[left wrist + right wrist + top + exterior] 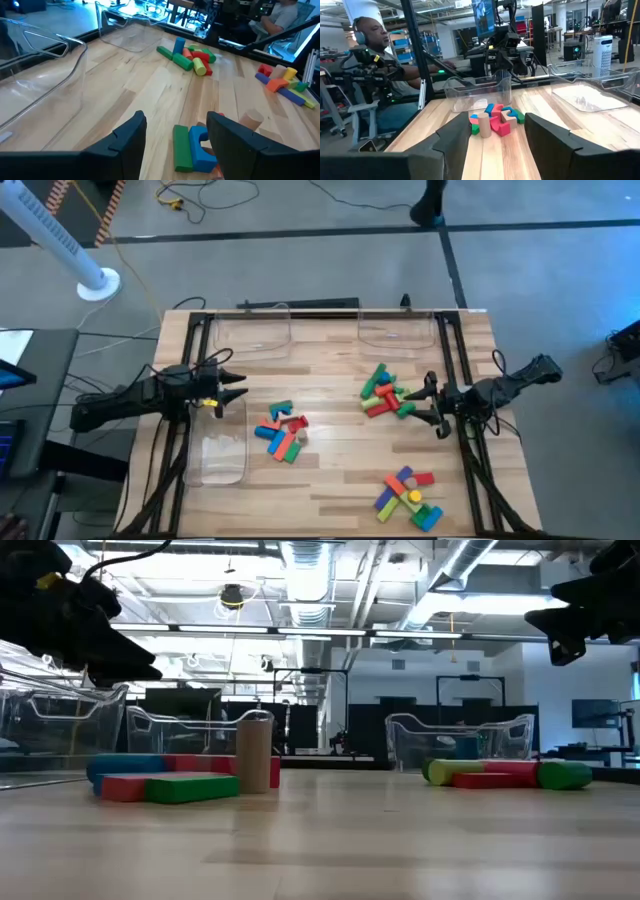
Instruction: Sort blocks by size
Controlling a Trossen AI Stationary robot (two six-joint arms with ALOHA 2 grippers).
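Wooden table [330, 470] seen from above, with blocks in three clusters: centre cluster [281, 432], cluster toward 2 o'clock [385, 391], cluster toward 5 o'clock [408, 493]. Clear bins at 11 o'clock [250, 330], 1 o'clock [396, 328] and 8 o'clock [222, 448]. Left gripper [236, 387] at 9 o'clock, raised over the 8 o'clock bin's far end, fingers half open, holding nothing; green and blue blocks [192, 146] visible between its fingers [125, 142] in the wrist view. Right gripper [428, 402] at 3 o'clock, just beside the 2 o'clock cluster, fingers half open, holding nothing. Seated person [375, 55] beyond the table edge.
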